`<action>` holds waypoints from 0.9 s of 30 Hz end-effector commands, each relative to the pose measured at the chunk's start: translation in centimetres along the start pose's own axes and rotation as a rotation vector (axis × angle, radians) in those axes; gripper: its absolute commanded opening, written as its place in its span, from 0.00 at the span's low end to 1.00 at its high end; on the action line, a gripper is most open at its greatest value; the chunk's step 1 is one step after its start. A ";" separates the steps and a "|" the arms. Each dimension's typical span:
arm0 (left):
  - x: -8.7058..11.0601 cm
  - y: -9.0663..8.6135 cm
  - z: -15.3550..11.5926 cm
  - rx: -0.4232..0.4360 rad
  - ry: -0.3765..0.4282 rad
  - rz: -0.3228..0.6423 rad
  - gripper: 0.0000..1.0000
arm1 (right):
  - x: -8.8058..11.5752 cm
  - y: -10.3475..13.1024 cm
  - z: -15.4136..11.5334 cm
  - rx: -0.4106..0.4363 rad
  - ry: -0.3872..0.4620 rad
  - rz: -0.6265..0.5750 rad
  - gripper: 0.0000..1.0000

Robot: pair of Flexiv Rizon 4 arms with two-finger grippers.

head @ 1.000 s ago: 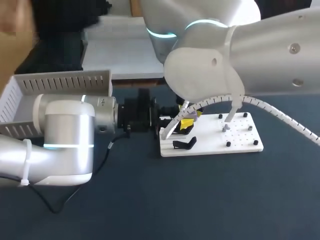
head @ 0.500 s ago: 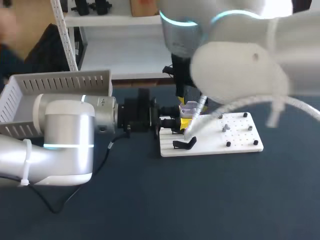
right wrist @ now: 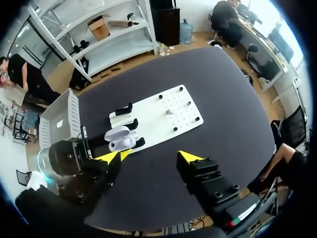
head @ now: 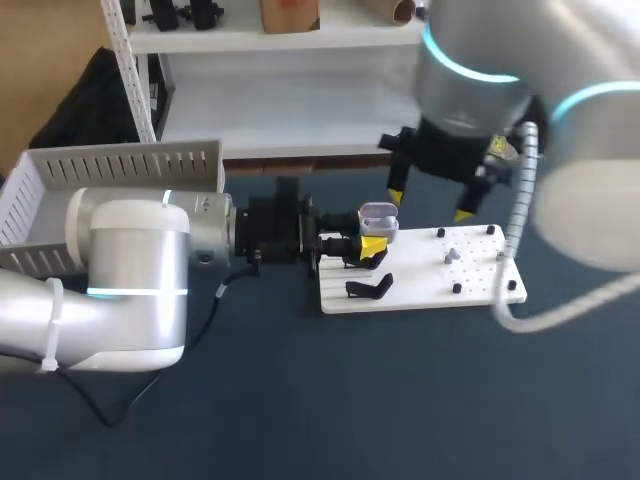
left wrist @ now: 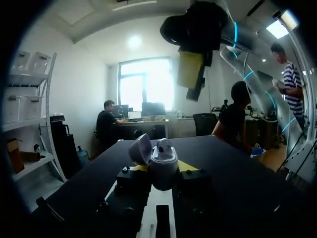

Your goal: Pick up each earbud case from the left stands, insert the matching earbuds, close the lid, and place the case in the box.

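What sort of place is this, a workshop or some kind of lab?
Probably a robotics lab bench. The left arm and right arm share one dark table, the left gripper holds an open earbud case by a white peg board, and a white slotted box waits alongside.

head view first: soft, even light from above. the dark blue table top (head: 300,420) soaks it up, with barely a shadow on it. the flat white pegboard plate (head: 480,290) comes out bright, just a thin dark line under its near edge. there's a gentle sheen on the left arm's rounded white shell (head: 130,240), while the right arm's white shell (head: 590,190) is smeared with blur.

left wrist view: hard backlight from straight ahead, flaring white. the glossy white earbud case (left wrist: 161,158) goes grey on its near side, and the foreground below it sinks into murk.

right wrist view: bright and even, straight edges bowing toward the black rim.
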State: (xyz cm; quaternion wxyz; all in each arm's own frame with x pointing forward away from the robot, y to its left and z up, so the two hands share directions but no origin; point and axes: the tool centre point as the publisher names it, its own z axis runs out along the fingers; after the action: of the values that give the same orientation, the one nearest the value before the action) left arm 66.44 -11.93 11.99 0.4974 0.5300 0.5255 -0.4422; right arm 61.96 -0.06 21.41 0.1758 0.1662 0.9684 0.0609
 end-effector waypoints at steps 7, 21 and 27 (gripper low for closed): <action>0.0 -0.1 0.0 -0.003 -0.002 0.001 0.00 | 0.2 -1.3 -0.2 -0.178 -0.007 0.000 1.00; 0.0 -0.1 0.0 -0.003 -0.002 0.001 0.00 | 0.2 -1.3 -0.2 -0.178 -0.007 0.000 1.00; 0.0 -0.1 0.0 -0.003 -0.002 0.001 0.00 | -0.3 -2.1 1.1 -0.164 -0.029 -0.002 1.00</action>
State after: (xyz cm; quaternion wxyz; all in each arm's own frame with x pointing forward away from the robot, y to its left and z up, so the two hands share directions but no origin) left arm 66.44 -11.93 12.00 0.4974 0.5301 0.5255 -0.4422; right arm 61.73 -1.85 20.89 0.1918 0.1572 0.9595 0.1338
